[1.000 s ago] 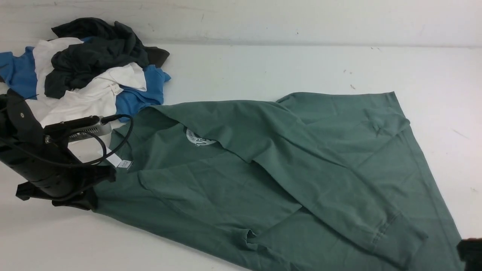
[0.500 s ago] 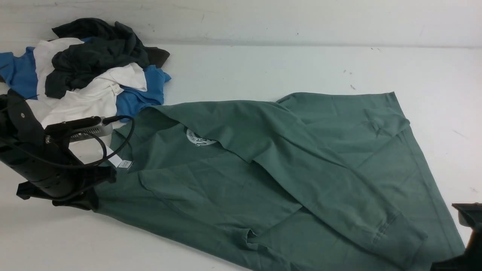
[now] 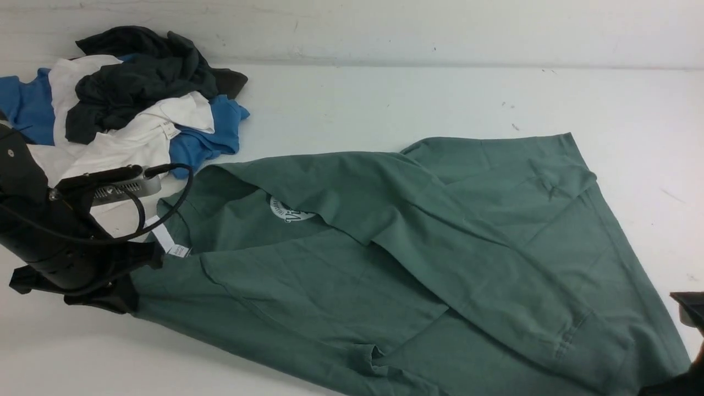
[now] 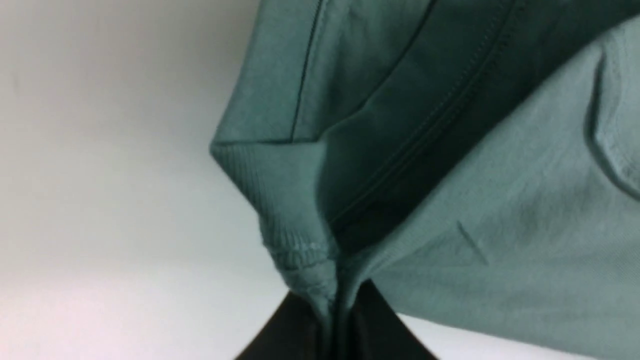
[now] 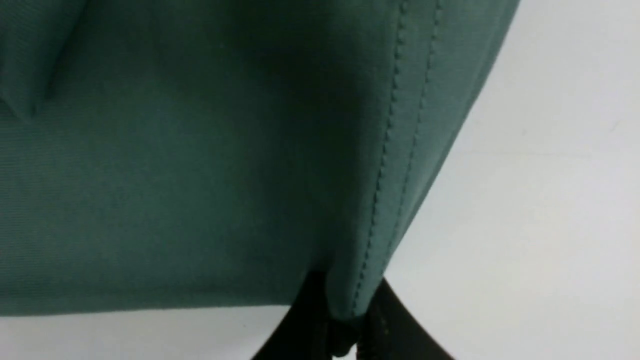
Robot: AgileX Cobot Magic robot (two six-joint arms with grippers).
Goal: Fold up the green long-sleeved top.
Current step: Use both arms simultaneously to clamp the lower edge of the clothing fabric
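The green long-sleeved top [image 3: 418, 258] lies spread across the white table, one sleeve folded diagonally over its body, with the white round logo [image 3: 290, 210] and the white neck label [image 3: 171, 243] showing. My left gripper [image 3: 124, 289] is shut on the top's near-left part; the left wrist view shows ribbed green fabric [image 4: 295, 250] pinched between its black fingers [image 4: 280, 335]. My right gripper [image 5: 342, 325] sits at the near-right corner, shut on the stitched hem [image 5: 385, 200]. In the front view only a bit of the right arm [image 3: 690, 313] shows at the frame edge.
A heap of other clothes [image 3: 126, 104], blue, white and dark grey, lies at the far left, right beside the top's shoulder. The white table [image 3: 385, 99] runs back to a pale wall. The left arm's cable [image 3: 165, 209] loops over the collar area.
The right gripper came in at the near-right corner and closed on the hem. The left arm pulled a little to the left and nearer, dragging the top's collar side with it.
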